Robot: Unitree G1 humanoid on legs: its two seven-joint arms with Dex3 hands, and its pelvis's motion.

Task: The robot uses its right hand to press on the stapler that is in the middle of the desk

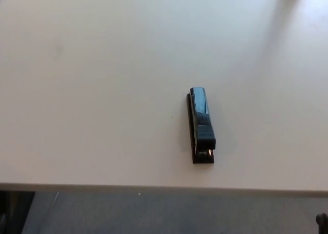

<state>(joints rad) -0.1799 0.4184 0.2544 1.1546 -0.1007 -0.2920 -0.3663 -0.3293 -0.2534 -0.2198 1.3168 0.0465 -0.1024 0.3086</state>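
Note:
A black stapler (201,124) lies flat on the white desk (102,90), right of centre and close to the front edge. Its long axis runs away from me and its stapling end is nearest me. At the bottom right corner of the head view, below the desk edge, a small dark bit of my right hand (323,219) shows. It is far from the stapler and too little of it is visible to tell its state. My left hand does not show.
The desk's front edge (164,189) crosses the bottom of the picture, with grey floor (154,213) below it. A dark object (13,211) stands under the desk at the bottom left.

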